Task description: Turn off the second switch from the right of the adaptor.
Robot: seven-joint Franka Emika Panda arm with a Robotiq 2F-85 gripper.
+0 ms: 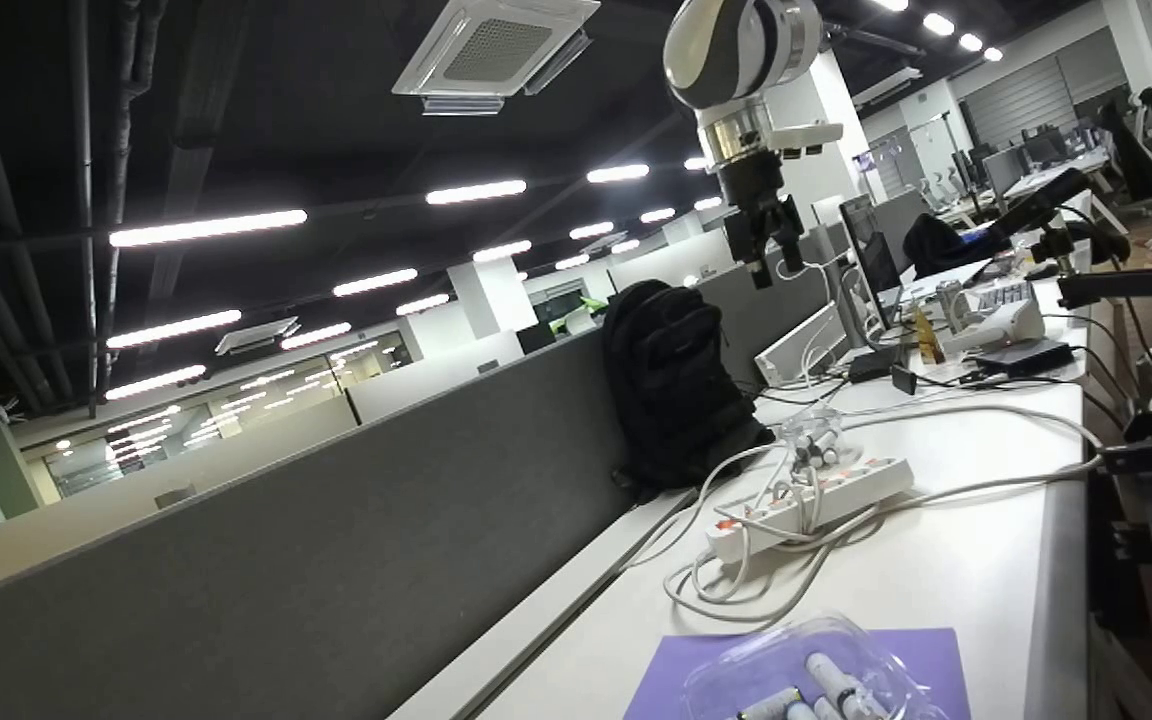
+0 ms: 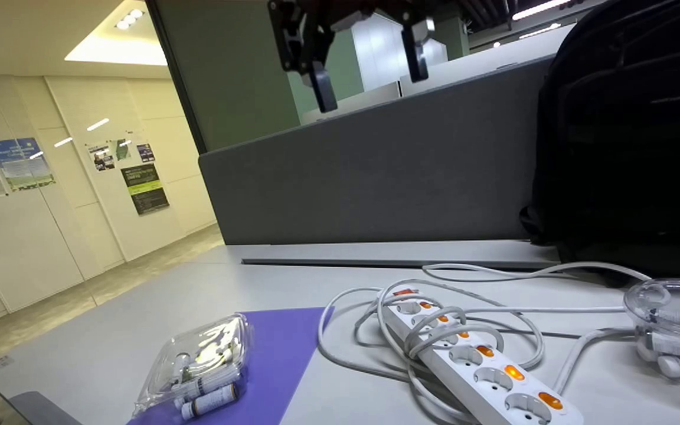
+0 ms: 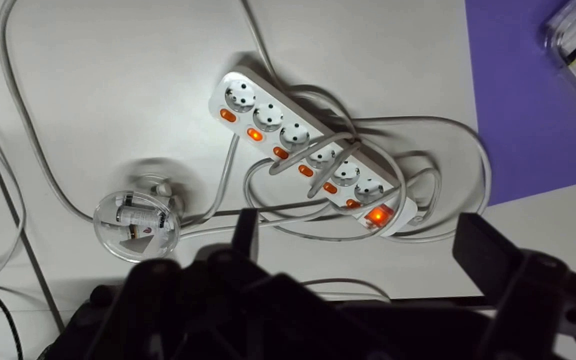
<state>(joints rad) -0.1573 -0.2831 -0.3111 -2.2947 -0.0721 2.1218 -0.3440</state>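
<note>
Grey partition panelling point(image 2: 375, 177) stands behind the flat white desk point(image 1: 986, 560), where a long white plastic adaptor point(image 3: 295, 136) lies tangled in pale cables point(image 3: 420, 118). Above hangs the black two-fingered gripper point(image 2: 373, 92), spread and empty. Second from one end, a small orange oval switch point(image 3: 254, 134) glows; turning it off apparently remains.

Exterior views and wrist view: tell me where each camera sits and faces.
An exterior view: above the desk, looking along it; arm and gripper at top.
An exterior view: low, facing the grey partition; gripper at top.
Wrist view: above, looking down on the adaptor; open gripper at bottom.
Both exterior views share the black backpack.
</note>
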